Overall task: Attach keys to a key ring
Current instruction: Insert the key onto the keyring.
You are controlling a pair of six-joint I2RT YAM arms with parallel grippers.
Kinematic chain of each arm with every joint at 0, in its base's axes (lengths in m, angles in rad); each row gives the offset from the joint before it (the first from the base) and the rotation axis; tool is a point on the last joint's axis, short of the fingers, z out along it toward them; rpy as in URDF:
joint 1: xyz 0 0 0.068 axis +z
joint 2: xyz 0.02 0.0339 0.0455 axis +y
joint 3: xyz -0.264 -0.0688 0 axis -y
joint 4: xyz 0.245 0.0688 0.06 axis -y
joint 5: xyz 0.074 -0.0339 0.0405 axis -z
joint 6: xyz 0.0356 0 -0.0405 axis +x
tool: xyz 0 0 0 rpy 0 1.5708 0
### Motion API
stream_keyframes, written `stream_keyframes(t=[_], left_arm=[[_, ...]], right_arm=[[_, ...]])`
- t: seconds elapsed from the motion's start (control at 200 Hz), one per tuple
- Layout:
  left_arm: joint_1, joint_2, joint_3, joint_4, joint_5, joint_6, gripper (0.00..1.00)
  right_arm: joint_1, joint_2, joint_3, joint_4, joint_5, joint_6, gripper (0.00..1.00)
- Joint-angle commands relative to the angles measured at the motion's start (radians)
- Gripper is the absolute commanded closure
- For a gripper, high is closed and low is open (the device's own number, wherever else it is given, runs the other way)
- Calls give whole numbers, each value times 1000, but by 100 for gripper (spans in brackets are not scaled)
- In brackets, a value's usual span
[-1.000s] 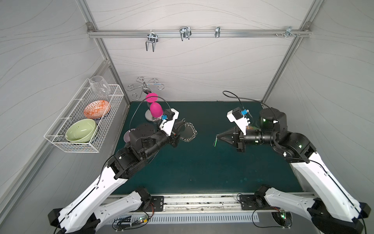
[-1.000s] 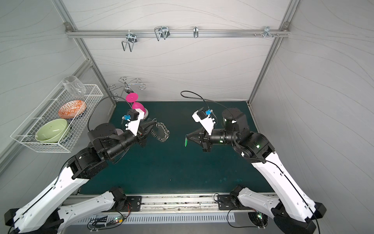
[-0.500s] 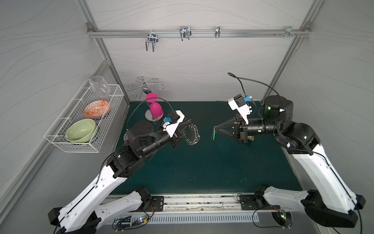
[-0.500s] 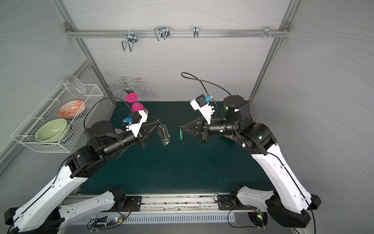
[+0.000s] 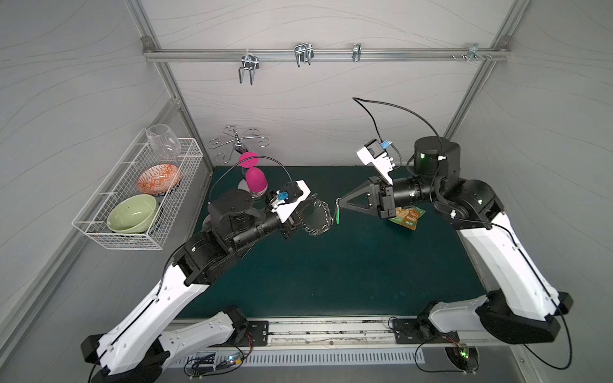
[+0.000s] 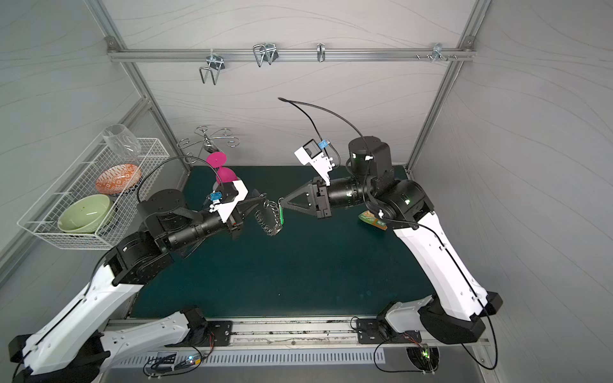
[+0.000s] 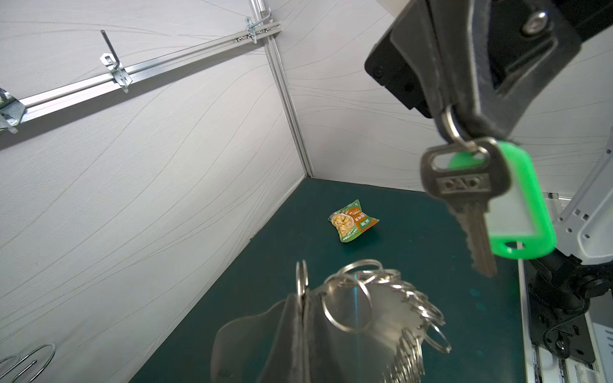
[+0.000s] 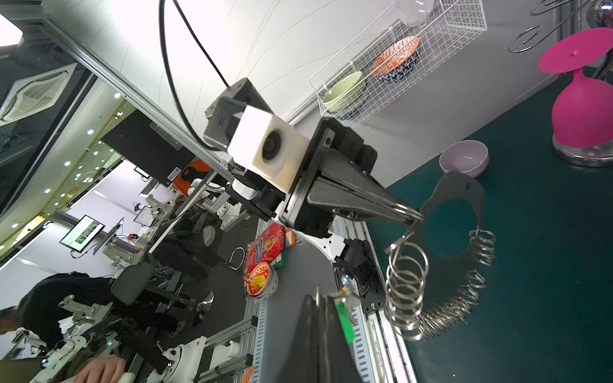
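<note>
Mat: your dark green mat (image 5: 331,272) lies under both arms.
Left claw: your left claw (image 8: 414,215) is pinched tight on the rim of the key ring (image 8: 461,190) and holds that grey plate clear of the mat, its wire loops hanging along the lower edge.
Right claw: your right claw (image 7: 459,127) is closed narrow on the small metal loop of the keys (image 7: 464,195); a silver key and a green tag dangle below the tips.
Where the keys are: in the air between your two claws, just beside the key ring's wire loops; you cannot tell whether they touch.
Packet: a green and orange snack packet (image 5: 409,217) lies flat on the mat under your right arm.
Back corner: a pink cup (image 5: 255,177) stands at the far left of the mat.
Left wall: a wire basket (image 5: 132,228) holds a green bowl (image 5: 132,214).
</note>
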Motion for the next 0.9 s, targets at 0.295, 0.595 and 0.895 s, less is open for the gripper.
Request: stream_keyframes(t=[0.295,0.595,0.895], left_arm=[[-5,-32,46,-7,35,-28,100],[-7,-45,44,-9,90,-127,100],[-15,-22,65,-19,131,-161,100]], right_arm=[[-51,5,47,-159,120,-302,100],[-54,1,3,-122,87,-416,100],[32,32,32,-154,127,-470,100]])
